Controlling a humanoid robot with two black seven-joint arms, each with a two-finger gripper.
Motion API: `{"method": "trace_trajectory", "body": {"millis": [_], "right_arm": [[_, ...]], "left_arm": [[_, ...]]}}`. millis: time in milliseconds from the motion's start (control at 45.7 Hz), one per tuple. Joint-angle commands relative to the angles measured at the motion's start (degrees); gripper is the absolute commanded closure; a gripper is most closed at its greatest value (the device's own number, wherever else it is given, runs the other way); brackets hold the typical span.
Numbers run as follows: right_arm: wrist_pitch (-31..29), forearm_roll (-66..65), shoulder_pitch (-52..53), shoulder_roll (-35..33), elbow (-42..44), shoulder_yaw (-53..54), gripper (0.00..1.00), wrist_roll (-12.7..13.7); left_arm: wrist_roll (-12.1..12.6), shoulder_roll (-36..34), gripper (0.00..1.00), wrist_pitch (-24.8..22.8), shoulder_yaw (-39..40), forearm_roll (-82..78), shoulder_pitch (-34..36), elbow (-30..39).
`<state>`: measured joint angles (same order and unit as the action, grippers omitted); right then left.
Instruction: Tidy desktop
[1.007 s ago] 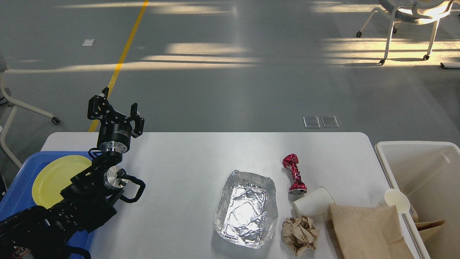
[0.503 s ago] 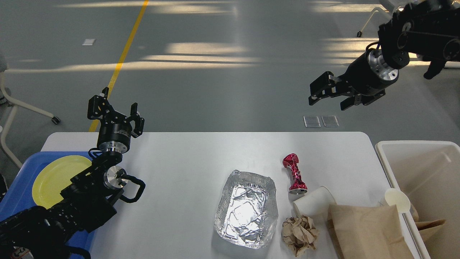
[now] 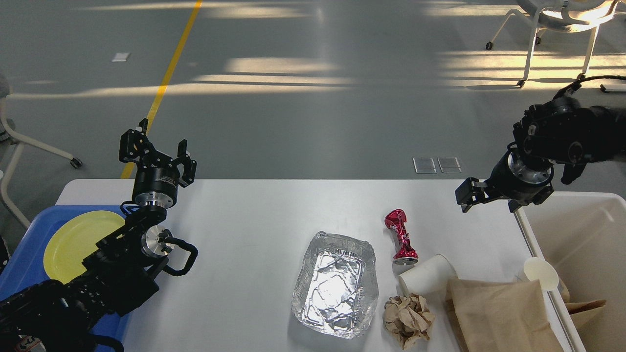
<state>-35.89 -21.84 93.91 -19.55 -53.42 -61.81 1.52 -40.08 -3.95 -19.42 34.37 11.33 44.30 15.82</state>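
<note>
Head view: the desktop (image 3: 244, 220) fills the lower frame, litter clustered at 5 o'clock beside the bin (image 3: 567, 198), handy for dropping in. The left gripper (image 3: 157, 150) hovers at 9 o'clock, fingers apart, empty. The right gripper (image 3: 477, 195) at 3 o'clock near the crushed red can (image 3: 401, 235); its finger gap cannot be told

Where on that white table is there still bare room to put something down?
The desktop is bare between the left gripper and the foil tray. Crowded near right: red can, paper cup, crumpled paper, brown bag.
</note>
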Motion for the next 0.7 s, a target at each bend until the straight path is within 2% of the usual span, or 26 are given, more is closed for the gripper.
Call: {"method": "trace_trajectory", "body": {"millis": [0, 109, 241, 438, 679], "right_arm": [[0.8, -3.3, -6.4, 0.1, 4.7, 0.2, 0.01, 0.0], [4.1, -3.5, -12.9, 0.0, 9.3, 0.2, 0.01, 0.0], [4.8, -3.7, -17.3, -0.1, 11.3, 0.0, 0.01, 0.0], [4.5, -6.8, -16.3, -2.7, 10.3, 0.2, 0.01, 0.0], [3.9, -6.9, -13.1, -4.7, 4.6, -0.9, 0.02, 0.0]], "left_arm": [[0.0, 0.0, 0.03, 0.0, 0.0, 0.0, 0.0, 0.0], [0.0, 0.0, 0.03, 0.0, 0.0, 0.0, 0.0, 0.0], [0.0, 0.0, 0.03, 0.0, 0.0, 0.0, 0.0, 0.0], [0.0, 0.0, 0.03, 0.0, 0.0, 0.0, 0.0, 0.0], [0.0, 0.0, 0.03, 0.0, 0.0, 0.0, 0.0, 0.0]]}}
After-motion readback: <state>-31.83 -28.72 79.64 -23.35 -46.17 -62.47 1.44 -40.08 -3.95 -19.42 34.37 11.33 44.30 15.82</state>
